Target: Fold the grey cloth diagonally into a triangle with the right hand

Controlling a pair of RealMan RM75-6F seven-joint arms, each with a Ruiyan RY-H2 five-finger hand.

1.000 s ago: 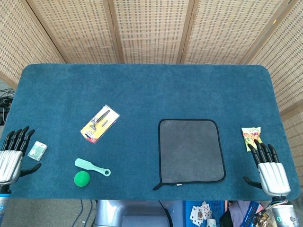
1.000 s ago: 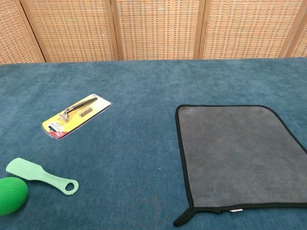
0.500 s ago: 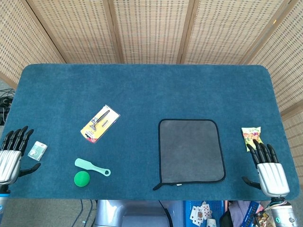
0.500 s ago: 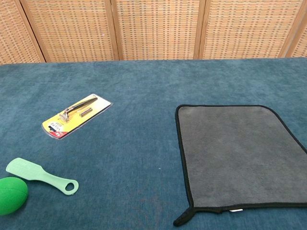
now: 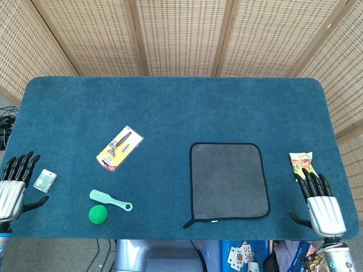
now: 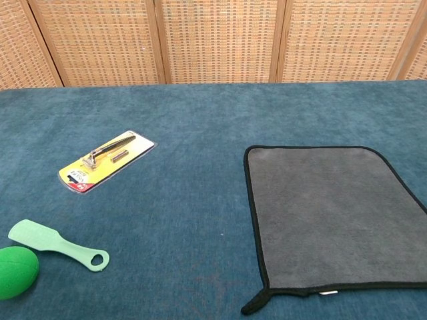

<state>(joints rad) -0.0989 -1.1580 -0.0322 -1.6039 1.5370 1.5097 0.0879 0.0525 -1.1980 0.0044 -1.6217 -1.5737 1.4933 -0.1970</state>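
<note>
The grey cloth [image 5: 228, 180] [image 6: 331, 215] lies flat and unfolded on the blue table, a black-edged square right of centre with a small loop at its near left corner. My right hand [image 5: 321, 204] hovers open at the table's near right edge, well to the right of the cloth, fingers straight and apart. Over at the near left edge, my left hand [image 5: 13, 187] is open too and holds nothing. Neither hand shows in the chest view.
A snack packet [image 5: 299, 164] lies just beyond my right hand. A carded razor [image 5: 119, 148] [image 6: 107, 159], a mint green scoop [image 5: 110, 200] [image 6: 58, 245] and a green ball [image 5: 98, 213] [image 6: 16, 271] lie on the left. A small wrapped item [image 5: 45, 180] sits by my left hand.
My right hand has slipped slightly back toward the near edge. The cloth and the other things have not moved.
</note>
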